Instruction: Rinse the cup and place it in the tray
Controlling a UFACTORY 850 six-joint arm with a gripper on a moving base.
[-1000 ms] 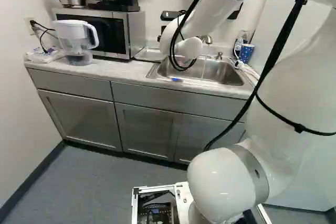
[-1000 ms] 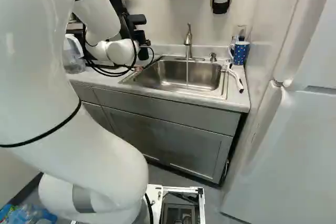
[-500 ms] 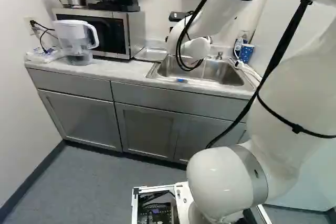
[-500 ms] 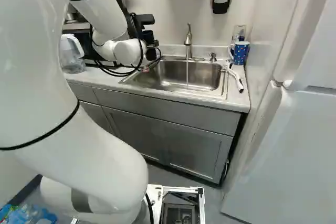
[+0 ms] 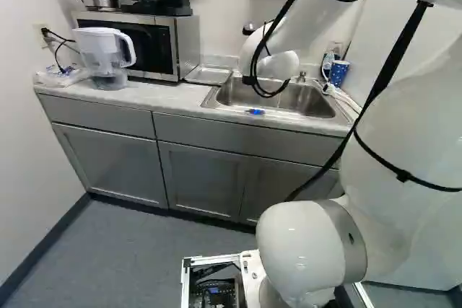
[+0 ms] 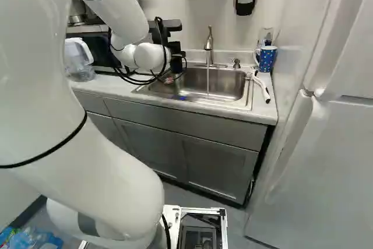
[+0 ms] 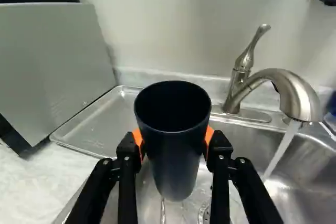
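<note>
The gripper (image 7: 174, 136) is pinching the dark cup (image 7: 176, 161) from both sides with its orange pads, and the cup is hanging mouth up over the sink (image 7: 310, 166), between the tray (image 7: 94, 124) and the running water (image 7: 281, 153). The dark inside is hiding any wetness, so rinsing is probably the step in hand. Doing it well is calling for bringing the mouth under the stream, keeping clear of the tap (image 7: 302, 95), then tipping the cup to drain before heading for the tray. The wrist view is showing the grip; the left base view is losing cup and tap behind the arm (image 5: 278, 66), while the right base view is showing the patterned mug (image 6: 267, 58) beyond the sink.
</note>
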